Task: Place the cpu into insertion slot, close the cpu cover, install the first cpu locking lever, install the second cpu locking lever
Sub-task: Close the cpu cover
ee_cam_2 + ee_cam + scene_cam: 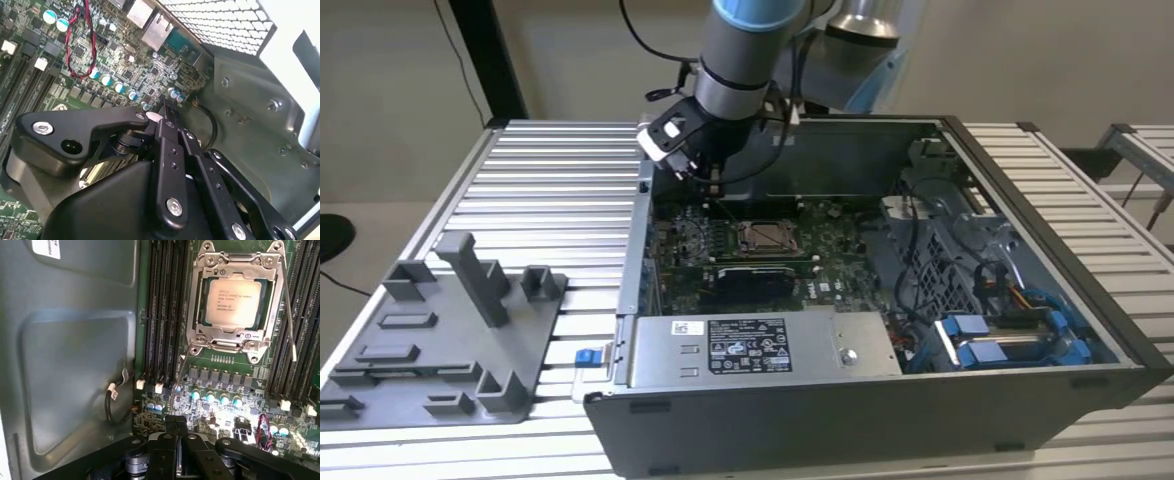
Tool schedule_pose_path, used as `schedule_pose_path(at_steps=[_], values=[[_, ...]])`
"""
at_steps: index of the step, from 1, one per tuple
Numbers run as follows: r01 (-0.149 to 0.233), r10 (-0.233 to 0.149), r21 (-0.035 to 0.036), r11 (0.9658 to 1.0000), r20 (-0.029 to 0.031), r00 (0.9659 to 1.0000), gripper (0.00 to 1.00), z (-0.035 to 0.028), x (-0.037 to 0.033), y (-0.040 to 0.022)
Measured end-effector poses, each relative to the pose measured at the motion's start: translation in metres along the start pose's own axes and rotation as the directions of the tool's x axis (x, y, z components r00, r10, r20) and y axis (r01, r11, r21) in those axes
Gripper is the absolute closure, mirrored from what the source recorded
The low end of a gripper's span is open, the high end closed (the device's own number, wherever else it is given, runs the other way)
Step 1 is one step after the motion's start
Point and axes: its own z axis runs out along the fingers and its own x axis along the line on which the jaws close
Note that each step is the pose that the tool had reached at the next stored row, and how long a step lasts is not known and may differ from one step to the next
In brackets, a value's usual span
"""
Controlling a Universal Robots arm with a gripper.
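While the gripper (711, 186) hangs low over the motherboard (225, 377) inside the open computer case (854, 425), I see the cpu (234, 301) lying flat in the insertion slot (766, 236), silver face up, with the cpu cover (198, 305) folded down around it. One thin wire locking lever (180, 375) slants out from the socket's corner towards the fingertips. The other lever (289, 320) stands off along the opposite side, over the memory slots (306, 315). In both wrist views the fingers (167, 150) look pressed together with no gap, though I cannot tell whether they pinch the lever's end.
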Motion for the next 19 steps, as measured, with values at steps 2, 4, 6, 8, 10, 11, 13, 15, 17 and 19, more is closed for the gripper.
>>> schedule_pose_path(at_steps=[2,4,6,8,10,11,13,15,17,19], values=[[0.004,-0.004,0.0005,1.0000,-0.0046,1.0000,1.00,-0.0010,0.0000,0.0021],[0.009,-0.009,0.0008,1.0000,-0.0107,0.9999,1.00,-0.0025,0.0000,0.0050],[0.013,-0.013,0.0012,0.9999,-0.0169,0.9998,1.00,-0.0045,0.0002,0.0075],[0.017,-0.017,0.0012,0.9999,-0.0240,0.9996,1.00,-0.0070,0.0006,0.0100],[0.021,-0.021,0.0011,0.9998,-0.0323,0.9993,1.00,-0.0097,0.0009,0.0130],[0.023,-0.023,0.0009,0.9997,-0.0364,0.9991,1.00,-0.0109,0.0010,0.0146],[0.026,-0.026,0.0006,0.9997,-0.0452,0.9986,1.00,-0.0132,0.0012,0.0177],[0.030,-0.030,0.0000,0.9996,-0.0540,0.9981,1.00,-0.0153,0.0014,0.0208],[0.033,-0.033,-0.0002,0.9995,-0.0616,0.9976,1.00,-0.0173,0.0015,0.0240],[0.036,-0.035,-0.0007,0.9994,-0.0689,0.9970,1.00,-0.0192,0.0016,0.0277]])
